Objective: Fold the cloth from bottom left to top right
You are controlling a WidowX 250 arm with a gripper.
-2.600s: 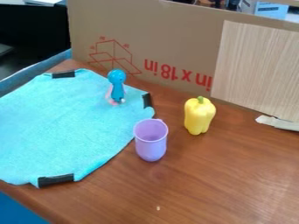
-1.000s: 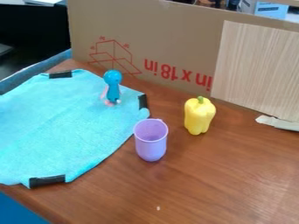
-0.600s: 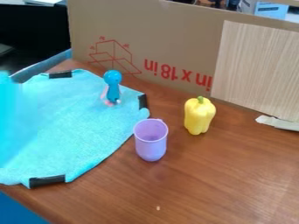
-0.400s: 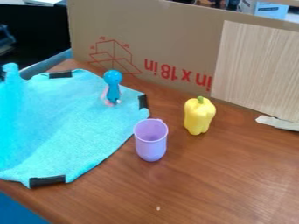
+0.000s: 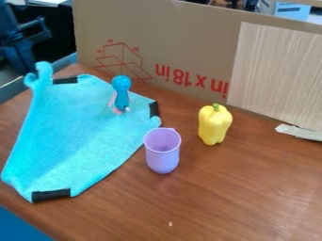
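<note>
My gripper [image 5: 30,70] is at the upper left, over the table's left edge, shut on a raised corner of the cloth. The light blue cloth [image 5: 82,129] lies on the left half of the table, its left side lifted and drawn up towards the gripper. Black patches mark its other corners: near the top, at the right and at the bottom. A small blue-headed figure [image 5: 121,94] stands on the cloth's upper right part.
A purple cup [image 5: 162,157] stands just right of the cloth, and a yellow bell pepper [image 5: 214,124] is upright beyond it. A tall cardboard panel [image 5: 182,52] lines the table's back. A whitish strip [image 5: 301,132] lies at the right.
The arm has come into view at the upper left, moving right with the cloth's corner. The cloth's left side has risen and swung inward, baring table there. Earlier the whole cloth shifted slightly left.
</note>
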